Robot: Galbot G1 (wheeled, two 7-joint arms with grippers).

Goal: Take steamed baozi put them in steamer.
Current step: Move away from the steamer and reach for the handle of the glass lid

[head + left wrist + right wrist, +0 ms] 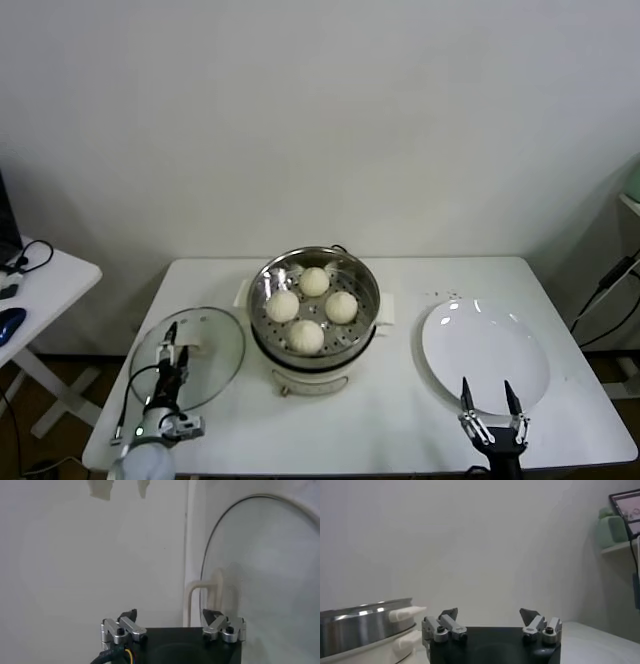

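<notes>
Four baozi sat in steamer; plate bare. Both grippers, left and right, gaped empty beside steamer. Judged: keep clear; lid next.

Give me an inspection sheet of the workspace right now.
Surface: white table, steady.
Job's things: four baozi inside the steamer; the plate bare.
Clutter: glass lid lying flat, left of the steamer.
Grippers: left gripper open over the lid; right gripper open at the plate's near edge; both hold nothing.
Cables: cable hanging at far right.
Surroundings: plain wall; side table at left.
</notes>
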